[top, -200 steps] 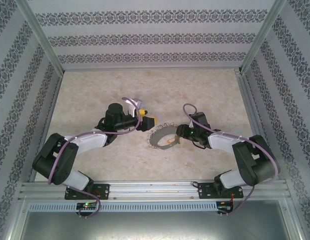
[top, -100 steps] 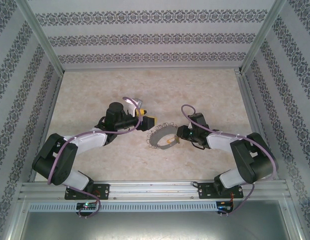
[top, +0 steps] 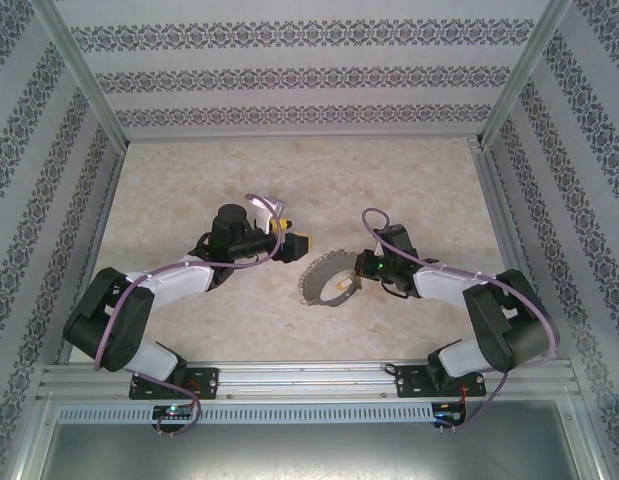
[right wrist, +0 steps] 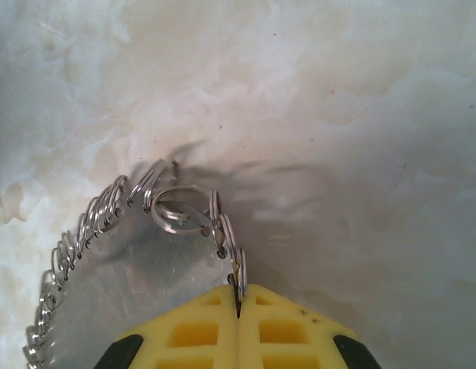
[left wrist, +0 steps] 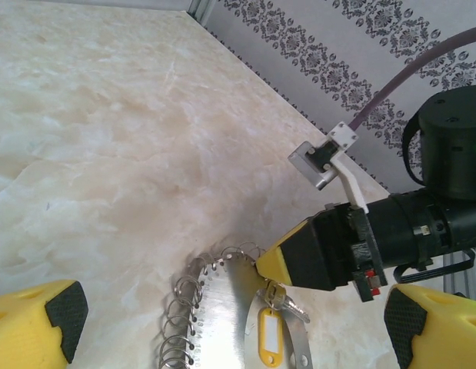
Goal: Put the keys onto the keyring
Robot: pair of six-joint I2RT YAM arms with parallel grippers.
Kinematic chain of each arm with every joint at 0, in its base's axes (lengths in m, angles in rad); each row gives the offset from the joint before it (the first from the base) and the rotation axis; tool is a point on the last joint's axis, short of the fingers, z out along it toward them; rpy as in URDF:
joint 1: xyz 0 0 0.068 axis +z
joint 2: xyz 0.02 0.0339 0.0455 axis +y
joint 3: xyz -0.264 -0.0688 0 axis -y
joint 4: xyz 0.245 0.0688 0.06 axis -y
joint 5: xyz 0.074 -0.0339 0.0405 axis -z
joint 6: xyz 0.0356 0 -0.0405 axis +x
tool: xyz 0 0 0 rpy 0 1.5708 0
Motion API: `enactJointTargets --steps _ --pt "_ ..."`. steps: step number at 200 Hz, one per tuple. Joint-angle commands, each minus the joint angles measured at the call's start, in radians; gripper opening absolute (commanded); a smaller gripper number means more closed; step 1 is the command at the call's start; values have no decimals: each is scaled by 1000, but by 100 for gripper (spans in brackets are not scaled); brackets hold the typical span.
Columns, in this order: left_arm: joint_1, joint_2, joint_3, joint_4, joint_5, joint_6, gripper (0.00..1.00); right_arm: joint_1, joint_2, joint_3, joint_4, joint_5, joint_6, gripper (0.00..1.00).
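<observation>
The keyring [top: 311, 284] is a flat grey metal hoop lying mid-table, its rim strung with several small wire rings [right wrist: 184, 209]. My right gripper [top: 353, 278] is shut on the hoop's right edge; the rim and one small ring run in between its closed yellow fingertips [right wrist: 238, 298]. A key [left wrist: 293, 307] with a yellow tag [left wrist: 271, 336] lies inside the hoop [left wrist: 226, 307], just below the right gripper's tip [left wrist: 287, 257]. My left gripper [top: 294, 243] hangs open up and left of the hoop, its two yellow fingers [left wrist: 38, 323] wide apart with nothing between them.
The marble-look tabletop [top: 289, 170] is walled by patterned panels at the back and both sides. A metal rail [top: 309, 378] runs along the near edge by the arm bases. The right arm's purple cable [left wrist: 422, 65] crosses the left wrist view.
The right gripper's fingers have closed on the keyring's rim, and the hoop has shifted slightly toward the near side. The left arm has stayed in place, open.
</observation>
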Motion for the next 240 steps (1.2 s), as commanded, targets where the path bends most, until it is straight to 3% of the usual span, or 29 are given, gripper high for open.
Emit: enactJointTargets --steps 1,41,111,126,140,179,240 --pt "-11 -6 28 -9 -8 18 100 10 -59 3 2 -46 -15 0" --pt "-11 -5 37 -29 -2 22 100 8 -66 27 -11 -54 -23 0" --pt "-11 -2 48 -36 11 20 100 77 129 66 147 -80 51 0" --pt "-13 -4 50 -49 11 22 100 95 132 78 143 -60 51 28" --pt "-11 -12 50 -62 5 30 100 102 107 68 121 -26 50 39" --pt "-12 -28 45 -83 -9 54 100 119 10 14 33 45 26 42" --pt "-11 -31 41 -78 -11 51 100 214 -2 20 -69 138 2 43"
